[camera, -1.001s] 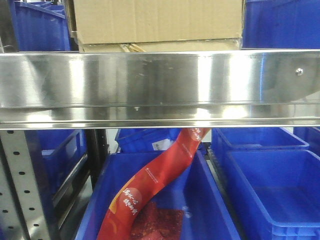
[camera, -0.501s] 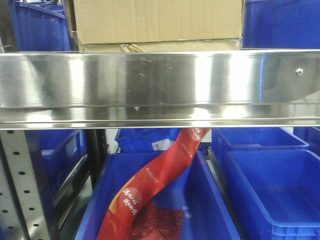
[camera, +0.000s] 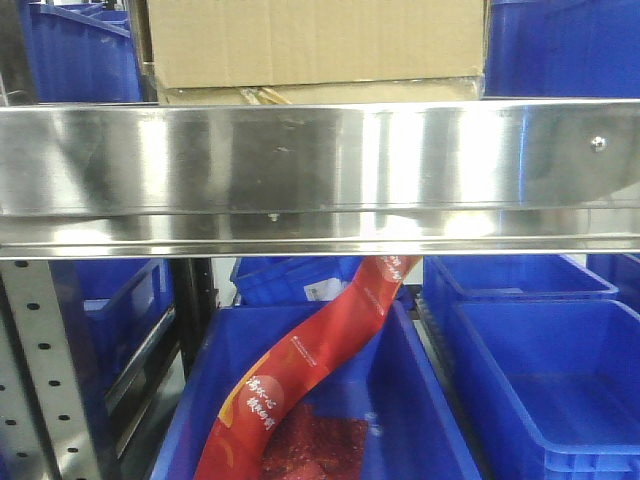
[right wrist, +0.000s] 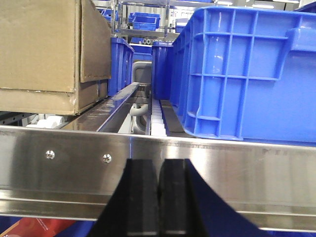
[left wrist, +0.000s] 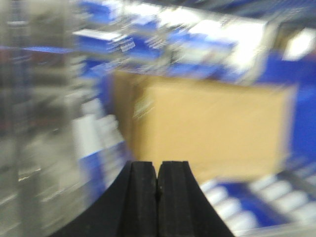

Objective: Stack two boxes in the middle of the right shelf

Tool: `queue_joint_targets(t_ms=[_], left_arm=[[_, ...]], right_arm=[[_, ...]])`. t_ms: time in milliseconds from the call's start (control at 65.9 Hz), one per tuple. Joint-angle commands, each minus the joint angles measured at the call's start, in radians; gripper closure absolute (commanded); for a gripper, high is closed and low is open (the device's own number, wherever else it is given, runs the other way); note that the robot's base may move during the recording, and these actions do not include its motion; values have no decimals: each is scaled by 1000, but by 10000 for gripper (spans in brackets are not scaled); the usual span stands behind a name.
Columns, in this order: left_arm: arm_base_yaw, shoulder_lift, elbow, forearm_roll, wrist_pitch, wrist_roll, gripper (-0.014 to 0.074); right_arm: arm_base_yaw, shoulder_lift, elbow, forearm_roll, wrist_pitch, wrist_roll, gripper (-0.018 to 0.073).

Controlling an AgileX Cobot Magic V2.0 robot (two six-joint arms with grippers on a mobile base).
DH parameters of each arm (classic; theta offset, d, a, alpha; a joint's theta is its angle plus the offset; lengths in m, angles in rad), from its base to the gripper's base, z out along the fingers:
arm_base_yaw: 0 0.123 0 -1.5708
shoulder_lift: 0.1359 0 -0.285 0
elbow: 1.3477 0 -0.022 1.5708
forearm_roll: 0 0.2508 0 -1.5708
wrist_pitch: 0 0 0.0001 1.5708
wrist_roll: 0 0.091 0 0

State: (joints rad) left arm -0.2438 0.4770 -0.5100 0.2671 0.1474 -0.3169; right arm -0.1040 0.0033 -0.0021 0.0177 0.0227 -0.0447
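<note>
front view: a polished steel shelf rail (camera: 320, 175) runs across the whole width. a cardboard box (camera: 315, 42) sits on the shelf above it, its flap folded down outside and its lower wall showing just over the rail; blue bins (camera: 560, 48) stand on either side of the box. below the rail, a large blue crate (camera: 420, 400) holds a long red printed package (camera: 310, 375) leaning diagonally, with a neighbouring crate (camera: 545, 375) to its right and a perforated steel upright (camera: 45, 370) at the left.

left wrist view: heavily motion-blurred. the left gripper (left wrist: 157, 197) has its two black pads pressed together with nothing between them. a tan box-shaped mass (left wrist: 207, 128), probably the cardboard box, lies ahead of it among blue shapes.

right wrist view: the right gripper (right wrist: 158, 202) is likewise closed and empty, its pads meeting in front of the shelf rail (right wrist: 197, 168). on the shelf, the cardboard box (right wrist: 44, 49) sits at the left and a blue ribbed bin (right wrist: 247, 69) at the right, well apart, with a roller track (right wrist: 155, 121) between them.
</note>
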Motion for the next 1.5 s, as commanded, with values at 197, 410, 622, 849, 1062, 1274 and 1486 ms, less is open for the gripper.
queue_joint_targets(t_ms=[197,410,622,849,1062,1274,1486], left_arm=[[122,-248,287,-174,-55,265,707],[214,-444,453,-275,-61,359,707],[258,-477,510,-275,-118,359,707],[258,-477,510,-275,-136,329,707],[258,-477,510,-257,-141,312,707],[258,-477,510,-257,-141,312,707],[258,-477,510,-257,-141,312,707]], right_arm=[[-5,-3,2,5,-15,1,721],[-5,-3,2,5,-15,1,721],[-5,-3,2,5,-15,1,721],[-5,-3,2,5,-15,1,721],[-5,-3,2,5,-15,1,721],[-5,-3,2,5,-15,1,721],[-5,-3,2,5,-15,1,721]])
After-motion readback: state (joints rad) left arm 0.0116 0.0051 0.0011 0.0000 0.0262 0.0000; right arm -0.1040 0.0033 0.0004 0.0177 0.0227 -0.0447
